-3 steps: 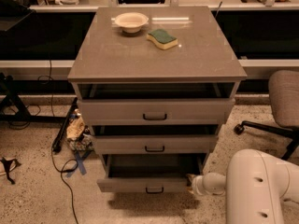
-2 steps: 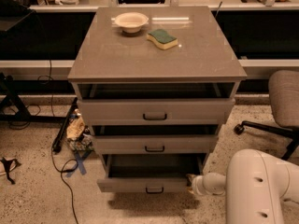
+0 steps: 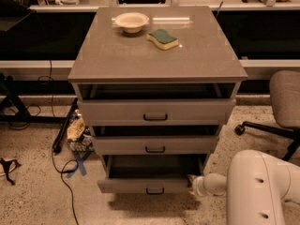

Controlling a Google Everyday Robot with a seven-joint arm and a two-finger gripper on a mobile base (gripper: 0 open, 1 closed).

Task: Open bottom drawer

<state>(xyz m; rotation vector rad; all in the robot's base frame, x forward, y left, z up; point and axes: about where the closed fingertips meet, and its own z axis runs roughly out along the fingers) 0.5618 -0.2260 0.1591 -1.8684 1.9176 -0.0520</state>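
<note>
We are looking down on the desk (image 3: 140, 55) from its front. The bottom drawer (image 3: 140, 185) is standing out from the desk's face, farther than the two above it. Its dark inside is showing behind the front panel. Its handle (image 3: 155, 191) is sitting at the middle of that panel with nothing touching it.

The pincer (image 3: 191, 179) is sitting low at the desk's front right, against the right end of the bottom drawer's front. It is at the tip of the white arm (image 3: 262, 191), which is filling the corner to the desk's right. We are not able to tell whether the pincer is apart, together or clamped on the drawer's edge.

Against the views from a second ago we are finding no shift. The drawer is reaching out as far as it did, and the pincer is keeping to the same corner. We are reading this as a pull that is ending or pausing. The drawer is already open enough to count, in our judgement, though likely not to its full travel. What is left is either a further draw or a clean retreat to the desk's right, without nudging the front back in.

The middle drawer (image 3: 154, 144) and top drawer (image 3: 154, 111) are showing only narrow gaps. A bowl (image 3: 131, 21) and a sponge (image 3: 162, 38) are resting near the back of the desk's top.
</note>
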